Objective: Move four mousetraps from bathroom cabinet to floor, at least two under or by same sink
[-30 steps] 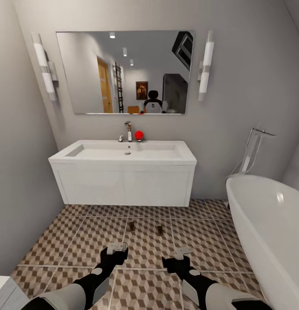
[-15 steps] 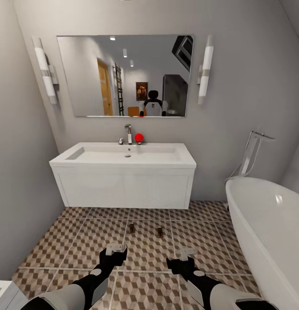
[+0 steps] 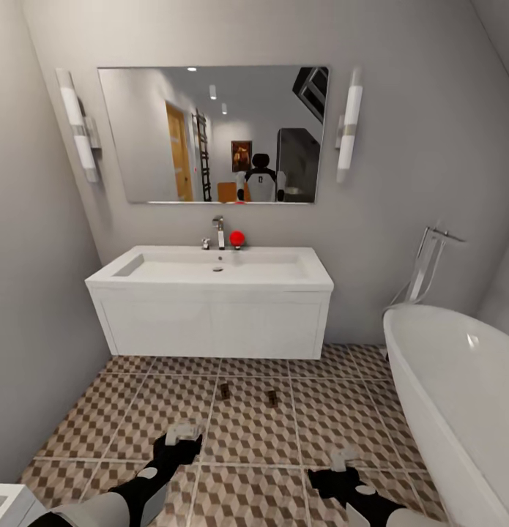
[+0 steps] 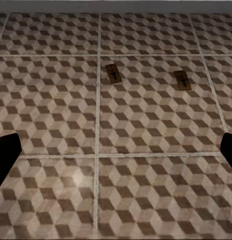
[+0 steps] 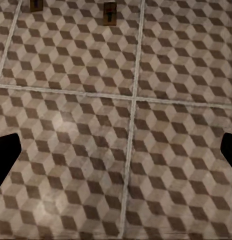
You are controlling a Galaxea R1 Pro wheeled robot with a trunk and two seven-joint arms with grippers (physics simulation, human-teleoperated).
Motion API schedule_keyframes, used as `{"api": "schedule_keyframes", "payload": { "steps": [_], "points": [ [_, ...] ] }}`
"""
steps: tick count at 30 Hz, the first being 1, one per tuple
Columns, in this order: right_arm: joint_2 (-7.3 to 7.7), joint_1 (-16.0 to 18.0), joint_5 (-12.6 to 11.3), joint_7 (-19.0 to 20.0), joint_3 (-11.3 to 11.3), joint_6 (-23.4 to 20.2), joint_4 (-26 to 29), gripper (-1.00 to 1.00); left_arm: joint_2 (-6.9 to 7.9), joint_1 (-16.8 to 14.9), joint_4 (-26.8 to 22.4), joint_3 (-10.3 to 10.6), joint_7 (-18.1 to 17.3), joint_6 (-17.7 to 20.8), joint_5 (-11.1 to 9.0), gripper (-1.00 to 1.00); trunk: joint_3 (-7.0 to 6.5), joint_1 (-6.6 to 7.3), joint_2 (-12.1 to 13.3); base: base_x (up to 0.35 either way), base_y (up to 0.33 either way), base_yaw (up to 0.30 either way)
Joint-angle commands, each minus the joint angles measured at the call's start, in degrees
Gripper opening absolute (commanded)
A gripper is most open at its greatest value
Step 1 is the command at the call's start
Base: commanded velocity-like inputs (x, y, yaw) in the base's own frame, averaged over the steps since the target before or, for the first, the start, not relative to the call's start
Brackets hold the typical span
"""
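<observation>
Facing: sink (image 3: 210,282), two mousetraps (image 3: 224,391) lying on bathroom floor (image 3: 137,417) just before it.
Left gripper (image 3: 182,432): released, carrying nothing.
Right gripper (image 3: 343,460): released, carrying nothing.
Advice: going for the remaining traps, steering well around these.

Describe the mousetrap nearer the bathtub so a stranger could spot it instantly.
Start at the white wall-hung sink under the mirror. On the patterned floor before it lie two small brown mousetraps. Yours is this mousetrap, on the bathtub side; its twin lies toward the bare wall.

Bathroom, sink (image 3: 210,274), bathtub (image 3: 459,388), mirror (image 3: 210,132)
</observation>
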State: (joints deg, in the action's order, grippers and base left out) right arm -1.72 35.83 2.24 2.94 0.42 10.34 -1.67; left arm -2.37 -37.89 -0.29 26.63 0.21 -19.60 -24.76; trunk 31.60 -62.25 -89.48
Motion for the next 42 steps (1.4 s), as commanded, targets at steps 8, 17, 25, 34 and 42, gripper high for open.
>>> {"api": "schedule_keyframes", "payload": {
  "steps": [8, 17, 25, 34, 42],
  "points": [
    [1.01, -10.0, 0.1, -0.5, 0.0, -2.4, -0.2, 1.00, 3.09, 7.2, 0.2, 0.4, -0.9, 3.0, -1.7, 1.00, -1.39, 1.77, 3.2, 0.000, 0.000, 0.000],
    [0.98, -14.9, 0.1, -0.7, 0.0, -2.5, -0.2, 1.00, 3.44, 10.0, 0.2, 0.4, -1.2, 8.4, -4.8, 1.00, -3.00, 3.74, 6.8, 0.000, 0.000, 0.000],
    [0.94, -17.6, 0.1, -0.7, 0.0, -2.7, -0.2, 1.00, 3.50, 12.0, 0.2, 0.4, -1.2, 11.3, -6.2, 1.00, -4.44, 5.50, 10.0, 0.000, 0.000, 0.000],
    [0.93, -19.1, 0.1, -0.8, 0.0, -2.9, -0.2, 1.00, 3.44, 14.1, 0.2, 0.4, -1.2, 12.1, -6.6, 1.00, -6.06, 7.48, 13.6, 0.000, 0.000, 0.000],
    [0.93, -20.1, 0.1, -1.3, 0.0, -2.9, -0.2, 1.00, 3.41, 15.2, 0.2, 0.4, -1.2, 12.4, -6.6, 1.00, -7.49, 9.24, 16.8, 0.000, 0.000, 0.000]
  ]
}}
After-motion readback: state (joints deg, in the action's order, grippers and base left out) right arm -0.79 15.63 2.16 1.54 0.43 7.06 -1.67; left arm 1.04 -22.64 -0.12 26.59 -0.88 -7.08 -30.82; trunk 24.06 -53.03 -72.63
